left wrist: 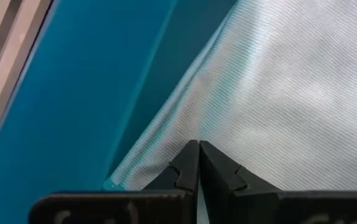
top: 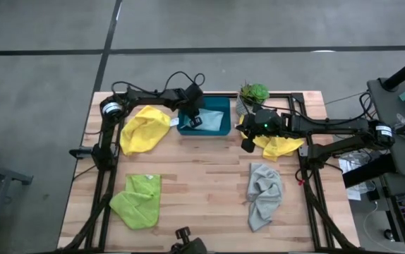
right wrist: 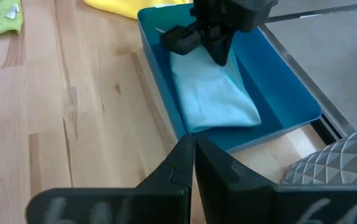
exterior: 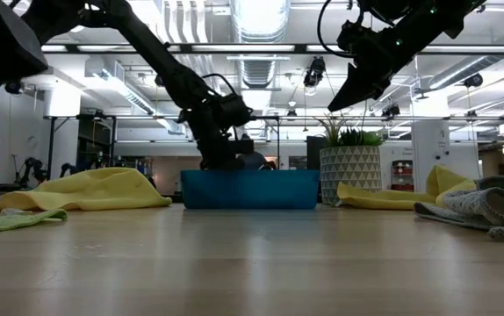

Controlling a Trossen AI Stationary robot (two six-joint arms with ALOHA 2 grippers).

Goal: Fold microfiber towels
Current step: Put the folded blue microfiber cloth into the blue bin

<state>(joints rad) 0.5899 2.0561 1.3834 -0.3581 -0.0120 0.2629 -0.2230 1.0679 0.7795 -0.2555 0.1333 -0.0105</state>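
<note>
- The left gripper (right wrist: 219, 53) reached down into the teal tray (top: 220, 106) at the table's far edge, its fingers (left wrist: 188, 165) pressed together, tips on the light blue towel (right wrist: 213, 93); whether cloth was pinched between them could not be told.
- The blue towel lay folded flat inside the tray.
- The right gripper (top: 247, 144) hung above the table just right of the tray, fingers (right wrist: 185, 165) closed on nothing.
- One yellow towel (top: 144, 127) lay crumpled left of the tray; the other (top: 281, 147) lay partly under the right arm.
- The green towel (top: 139, 200) lay near left, the grey towel (top: 264, 194) near right, both rumpled.
- A potted plant (top: 253, 93) stood just right of the tray.
</note>
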